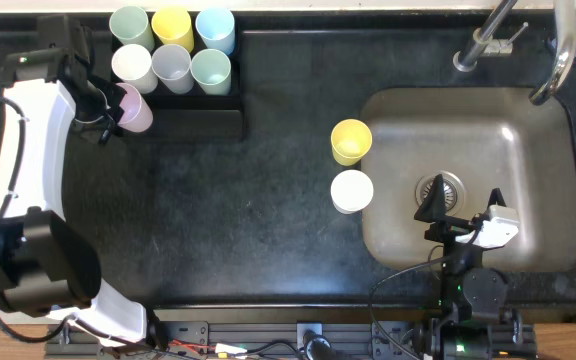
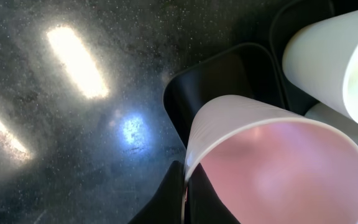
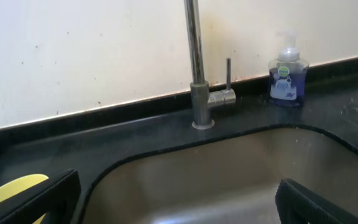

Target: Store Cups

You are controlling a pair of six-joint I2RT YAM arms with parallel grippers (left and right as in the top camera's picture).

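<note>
Black rack [image 1: 203,118]: six cups [image 1: 172,65] upright in two rows, green, yellow, blue, then white, grey, mint. The pink cup [image 1: 134,108] is tilted over the empty left slot, its rim pinched by the left gripper [image 2: 184,193]. The yellow cup [image 1: 350,141] and the white cup [image 1: 352,191] stand upright, just beside the sink [image 1: 388,115].

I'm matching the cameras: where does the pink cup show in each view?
Top view: pink cup upper left, in the left gripper beside the black rack.
Left wrist view: foreground, before an empty rack slot.
Right wrist view: not in it.
Shared landmark: the black rack.
</note>
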